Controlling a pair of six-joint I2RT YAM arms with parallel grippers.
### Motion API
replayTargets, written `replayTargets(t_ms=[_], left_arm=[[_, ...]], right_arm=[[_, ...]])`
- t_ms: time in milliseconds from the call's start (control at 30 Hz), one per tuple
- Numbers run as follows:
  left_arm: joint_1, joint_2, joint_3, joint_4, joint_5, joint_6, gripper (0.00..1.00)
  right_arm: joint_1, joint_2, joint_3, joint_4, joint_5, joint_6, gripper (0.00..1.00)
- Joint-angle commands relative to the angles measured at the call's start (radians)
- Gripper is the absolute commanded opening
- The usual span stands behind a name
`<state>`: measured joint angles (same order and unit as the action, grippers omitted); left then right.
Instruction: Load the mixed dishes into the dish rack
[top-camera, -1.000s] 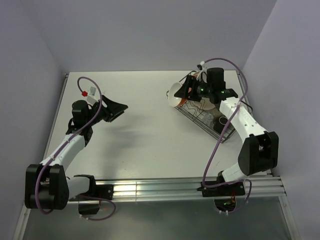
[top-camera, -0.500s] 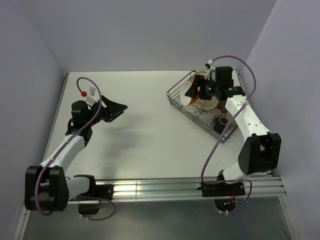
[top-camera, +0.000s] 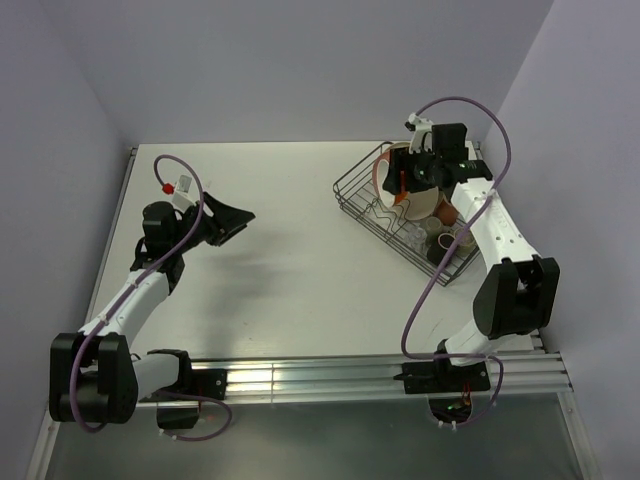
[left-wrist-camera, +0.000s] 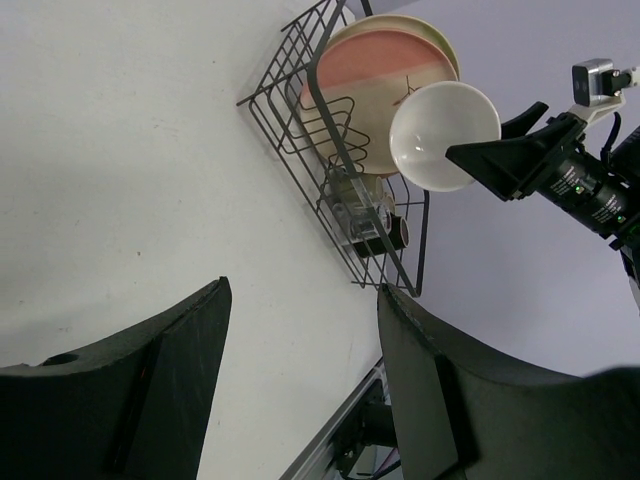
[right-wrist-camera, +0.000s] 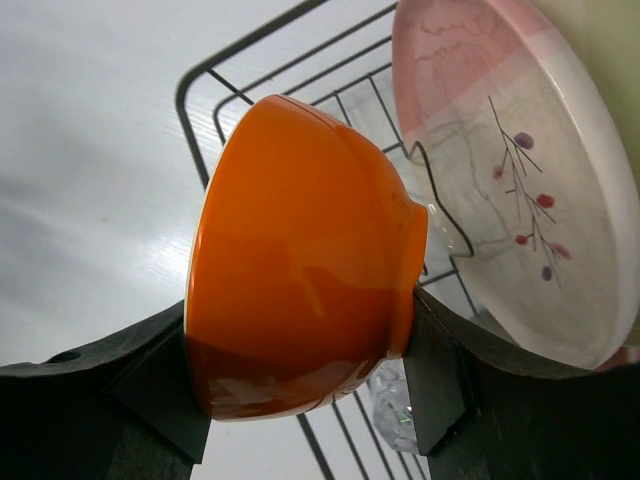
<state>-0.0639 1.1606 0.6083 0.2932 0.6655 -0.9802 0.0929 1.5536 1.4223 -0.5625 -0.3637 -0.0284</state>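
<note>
My right gripper (top-camera: 405, 176) (right-wrist-camera: 300, 385) is shut on the orange bowl (right-wrist-camera: 300, 260), one finger on the rim side and one on the foot. It holds the bowl on edge over the far left part of the dish rack (top-camera: 346, 192), close beside the upright pink-cream plate (right-wrist-camera: 520, 200). The bowl's white inside (left-wrist-camera: 445, 135) faces left. A cream-green plate (left-wrist-camera: 452, 52) stands behind the pink-cream one. A clear glass (right-wrist-camera: 400, 405) lies in the rack below the bowl. My left gripper (top-camera: 235, 218) (left-wrist-camera: 300, 385) is open and empty, above the table at the left.
The dark wire rack (left-wrist-camera: 300, 110) sits at an angle at the table's back right, with a brown cup (left-wrist-camera: 385, 235) and other cups (top-camera: 440, 235) in its near end. The walls stand close behind and right of it.
My right gripper has carried the orange bowl from the rack's far left corner rightward over the rack, up to the plates. The left arm has not moved.
</note>
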Motion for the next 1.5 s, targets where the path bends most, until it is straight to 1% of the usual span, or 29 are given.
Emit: replayTargets(t_ms=[0,367,633,867,1467], left_arm=[[0.006,-0.019,-0.008,0.015,0.009,0.031,0.66],[0.007,-0.018,-0.015,0.012,0.006,0.035,0.66],[0.010,-0.018,-0.025,0.020,0.006,0.035,0.66],[0.012,-0.018,-0.031,0.020,0.006,0.038,0.66],[0.022,-0.021,-0.045,0.027,0.013,0.037,0.66]], right_arm=[[-0.004,0.019,0.076,-0.028,0.045,-0.135,0.17],[-0.002,0.083,0.121,-0.053,0.112,-0.330,0.16],[0.014,0.100,0.099,-0.031,0.157,-0.447,0.16],[0.053,0.091,0.053,-0.010,0.184,-0.560,0.16],[0.094,0.103,-0.034,0.056,0.262,-0.719,0.17]])
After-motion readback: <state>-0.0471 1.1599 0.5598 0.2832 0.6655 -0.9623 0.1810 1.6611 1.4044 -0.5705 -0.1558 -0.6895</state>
